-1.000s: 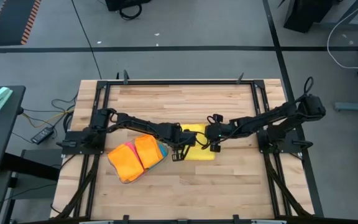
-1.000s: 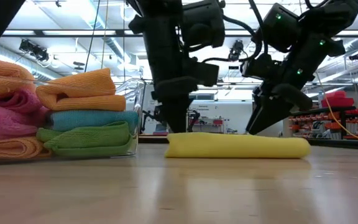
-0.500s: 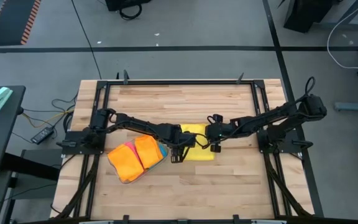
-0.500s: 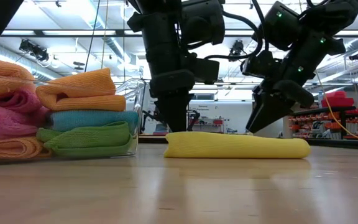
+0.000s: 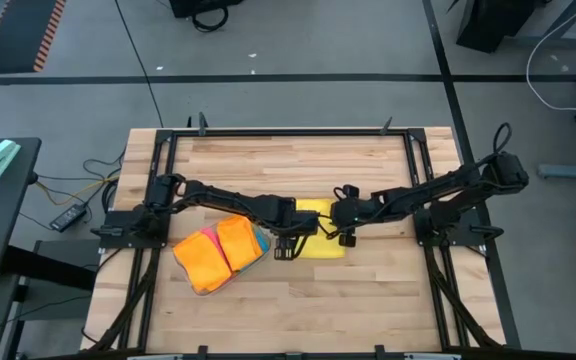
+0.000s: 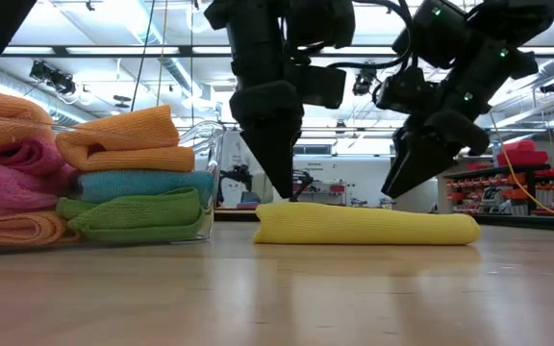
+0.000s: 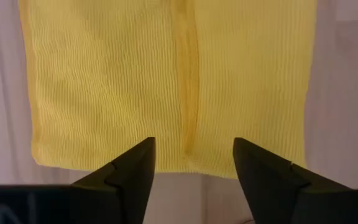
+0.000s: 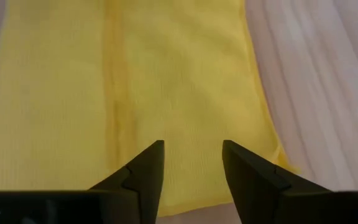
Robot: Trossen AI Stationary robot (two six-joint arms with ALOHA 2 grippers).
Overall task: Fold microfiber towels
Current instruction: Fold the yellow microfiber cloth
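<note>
A yellow microfiber towel (image 5: 320,248) (image 6: 368,226) lies folded and flat on the wooden table's middle, with a seam where two edges meet (image 7: 188,93) running along its top. My left gripper (image 5: 284,250) (image 6: 285,192) (image 7: 193,168) points down, open, just over the towel's left end. My right gripper (image 5: 346,236) (image 6: 397,187) (image 8: 193,168) slants down, open, above the towel's right part and clear of it. Folded orange (image 6: 123,139), blue (image 6: 142,183) and green (image 6: 133,211) towels lie stacked to the left.
A clear plastic tray (image 6: 210,135) holds the stacked folded towels left of the yellow one; more orange and pink folded towels (image 6: 8,163) sit farther left. From above the stack shows as orange (image 5: 218,255). A black frame (image 5: 288,130) borders the table.
My left gripper has opened, letting go of the yellow towel's left end, and has risen straight up off it. The towel stays flat where it was.
</note>
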